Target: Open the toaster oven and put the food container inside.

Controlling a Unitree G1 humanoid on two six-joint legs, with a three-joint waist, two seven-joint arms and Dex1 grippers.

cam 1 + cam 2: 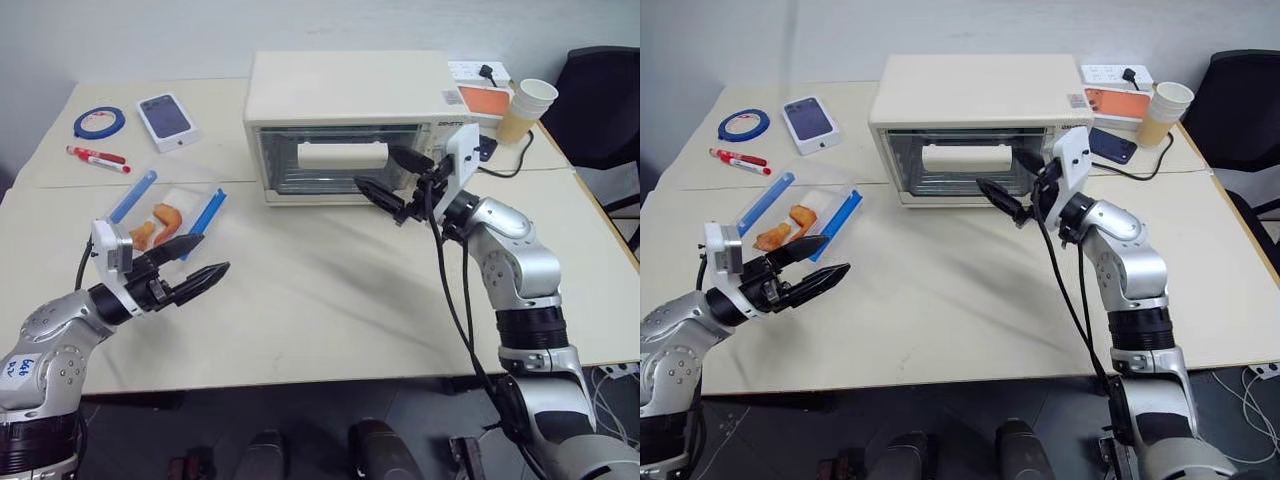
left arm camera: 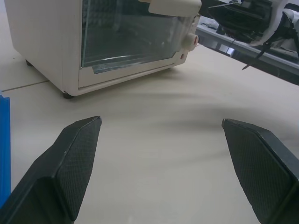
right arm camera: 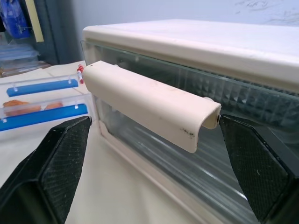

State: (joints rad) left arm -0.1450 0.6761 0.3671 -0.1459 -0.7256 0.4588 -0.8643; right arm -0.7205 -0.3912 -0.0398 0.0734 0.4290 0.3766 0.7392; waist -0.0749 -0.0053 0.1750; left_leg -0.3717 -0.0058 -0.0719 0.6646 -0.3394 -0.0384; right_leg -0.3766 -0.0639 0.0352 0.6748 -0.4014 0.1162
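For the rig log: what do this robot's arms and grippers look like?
Both arms are silver-grey metal segments with black joint bands. The left gripper and right gripper each have two black, textured, wedge-shaped fingers and a white wrist block. Black cables trail along the right arm; handwritten blue marks sit on the left forearm.

**An office or lab room set up as a test bench**

It looked like an office or lab. Two plain beige tables (image 1: 330,300) were pushed together against a bare wall, a black office chair (image 1: 600,95) sat beyond the tables' right edge, and markers (image 1: 97,158), blue tape (image 1: 98,122), a power strip (image 1: 480,72) and a paper cup (image 1: 524,108) lay around a toaster oven (image 1: 350,110).
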